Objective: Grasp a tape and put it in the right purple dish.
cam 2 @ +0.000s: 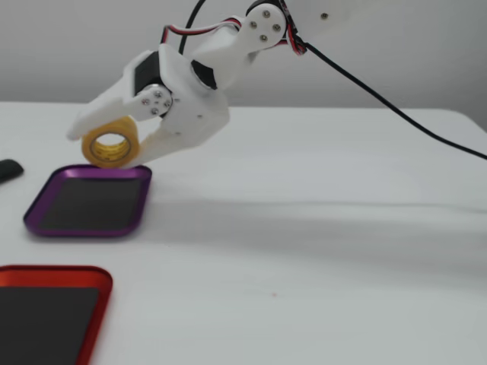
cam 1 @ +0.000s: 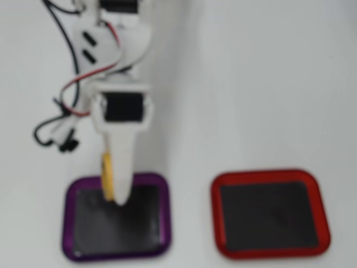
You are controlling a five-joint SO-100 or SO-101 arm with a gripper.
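The pick-up looks done: the gripper (cam 2: pixel 103 148) has its two white fingers (cam 2: pixel 95 118) closed around the tape (cam 2: pixel 111 147), one above the roll and one below, and the roll hangs in the air standing on edge, its hole facing the fixed camera. In the overhead view the tape (cam 1: pixel 106 173) sits at the 12 o'clock edge of the purple dish (cam 1: pixel 162 223), partly over the rim, with the upper finger reaching further in over the dark floor. In the fixed view the roll hovers just above the far rim of the purple dish (cam 2: pixel 46 224), apart from it. What is left, as I judge it, is a little more travel toward the middle of the dish, a lowering, and letting go. The red dish (cam 1: pixel 321 223) at 3 o'clock of the purple one on the white desk (cam 1: pixel 251 84) lies bare. The overhead view is blurred, so the roll's outline is soft and most of it is hidden under the finger; the red dish (cam 2: pixel 95 277) is cut off at the fixed view's lower-left corner, and a dark thing (cam 2: pixel 9 169) at the left edge is too cropped to name.
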